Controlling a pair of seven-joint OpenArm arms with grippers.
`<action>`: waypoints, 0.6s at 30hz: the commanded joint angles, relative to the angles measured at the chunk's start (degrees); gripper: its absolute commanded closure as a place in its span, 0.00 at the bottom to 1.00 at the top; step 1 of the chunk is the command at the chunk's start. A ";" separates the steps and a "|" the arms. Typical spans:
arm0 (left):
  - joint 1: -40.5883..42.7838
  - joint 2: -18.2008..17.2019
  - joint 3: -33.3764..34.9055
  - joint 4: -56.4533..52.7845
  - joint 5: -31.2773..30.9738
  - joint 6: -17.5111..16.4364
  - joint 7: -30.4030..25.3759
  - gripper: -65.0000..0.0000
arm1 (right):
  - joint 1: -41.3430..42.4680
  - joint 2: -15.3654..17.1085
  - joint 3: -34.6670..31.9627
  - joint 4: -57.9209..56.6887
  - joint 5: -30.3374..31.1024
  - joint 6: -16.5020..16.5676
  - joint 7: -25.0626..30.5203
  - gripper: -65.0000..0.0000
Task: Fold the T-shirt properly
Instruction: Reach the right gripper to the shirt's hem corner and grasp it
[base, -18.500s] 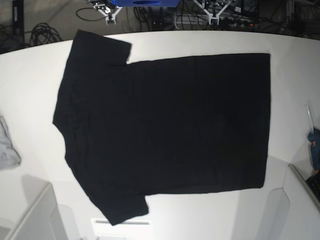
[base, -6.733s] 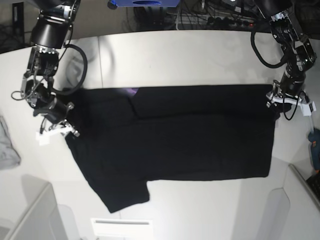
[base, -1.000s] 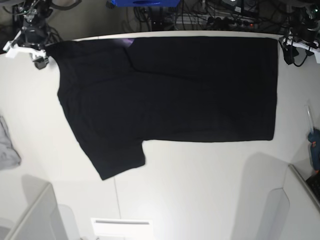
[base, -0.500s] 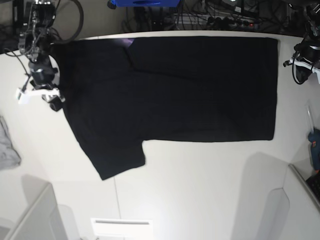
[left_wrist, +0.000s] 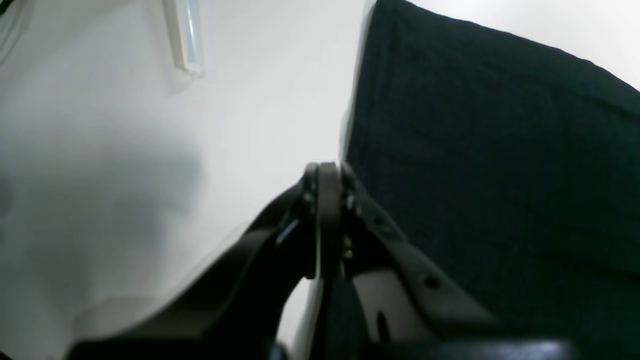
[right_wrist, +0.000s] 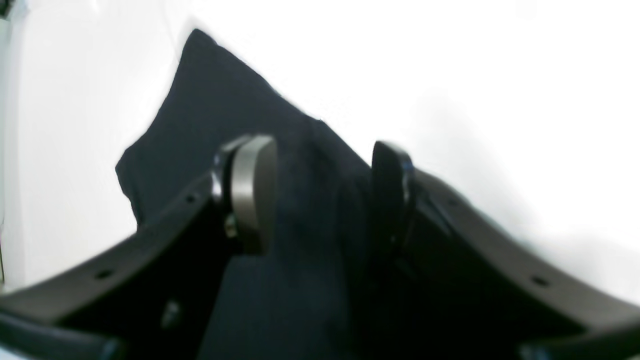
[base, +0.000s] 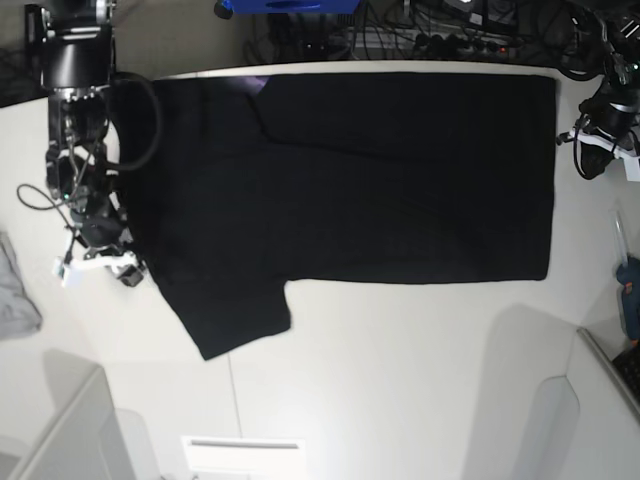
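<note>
Black T-shirt (base: 350, 180) folded flat on white counter (base: 400, 380), right gripper (right_wrist: 320, 195) jaws spread over its sleeve edge, left gripper (left_wrist: 325, 220) jaws clenched empty beside hem

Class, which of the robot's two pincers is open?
The right pincer: its pads stand apart over the T-shirt. The left pincer is shut beside the hem.

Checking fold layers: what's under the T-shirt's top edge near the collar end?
On the T-shirt, a folded-over strip lies along the far edge; its seam shows, and a sliver of purple print peeks out. The rest of the print underneath is covered.
</note>
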 joint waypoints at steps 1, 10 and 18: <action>0.15 -1.02 -0.47 0.85 -0.81 -0.25 -1.24 1.00 | 2.69 1.20 -0.57 -0.57 0.31 0.42 1.06 0.55; -0.38 -0.58 -0.20 1.11 8.34 -0.42 -1.33 1.00 | 15.61 2.34 -8.13 -14.82 0.40 2.09 1.06 0.54; -0.82 -0.58 -0.73 0.94 10.18 -0.51 -1.33 1.00 | 29.24 1.55 -13.40 -34.95 0.40 12.64 -2.01 0.54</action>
